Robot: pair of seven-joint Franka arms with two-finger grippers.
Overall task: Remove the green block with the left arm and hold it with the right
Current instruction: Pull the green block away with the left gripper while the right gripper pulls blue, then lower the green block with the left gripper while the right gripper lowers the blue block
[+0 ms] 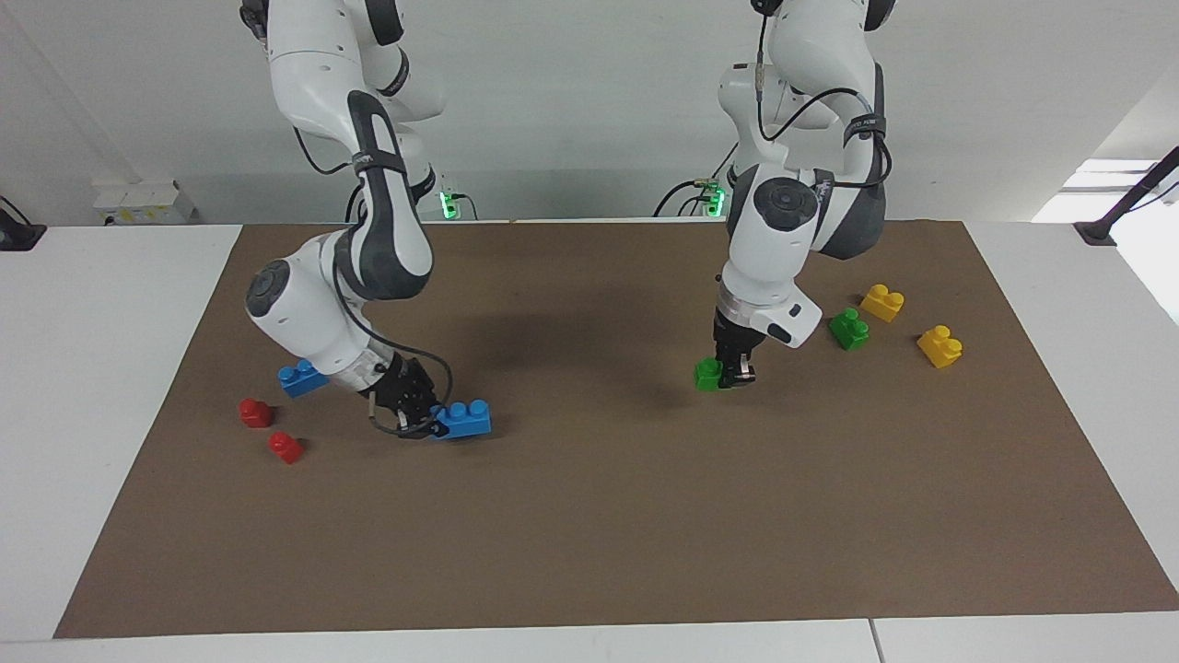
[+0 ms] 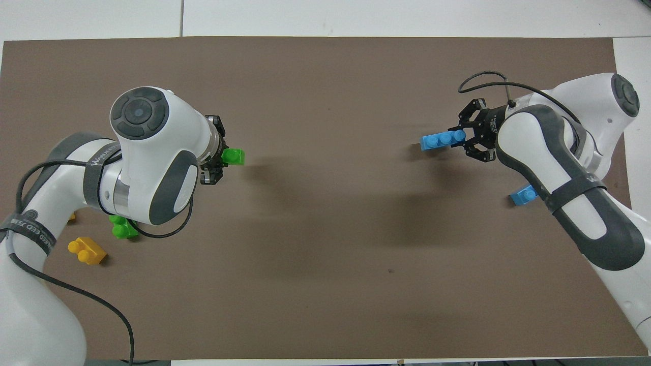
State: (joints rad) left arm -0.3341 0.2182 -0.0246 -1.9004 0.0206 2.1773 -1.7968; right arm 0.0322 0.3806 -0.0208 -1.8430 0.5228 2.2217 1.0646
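- L gripper (image 1: 734, 373) is clenched on the green block (image 1: 708, 374); I see it low over the mat (image 1: 589, 516), block sticking out sideways toward the table's middle, held apart from any other brick.
- In the overhead view the same green block (image 2: 234, 156) pokes out from under the L wrist, fingers on its near end.
- R gripper (image 1: 416, 425) is clamped on one end of a blue brick (image 1: 463, 419), w/ the rest of the brick jutting out toward the middle; it's low over the mat, can't tell if the brick touches it.
- Overhead: R gripper (image 2: 470, 138) w/ blue brick (image 2: 442, 140), three studs up.
- The two grippers are well apart, each toward its own arm's end of the table.
- Near L gripper, toward L arm's end: 2nd green brick (image 1: 848, 329) and two yellow bricks (image 1: 882, 302), (image 1: 939, 346).
- Near R gripper, toward R arm's end: another blue brick (image 1: 299, 378), partly hidden by the R wrist, plus two red bricks (image 1: 255, 412), (image 1: 285, 447).
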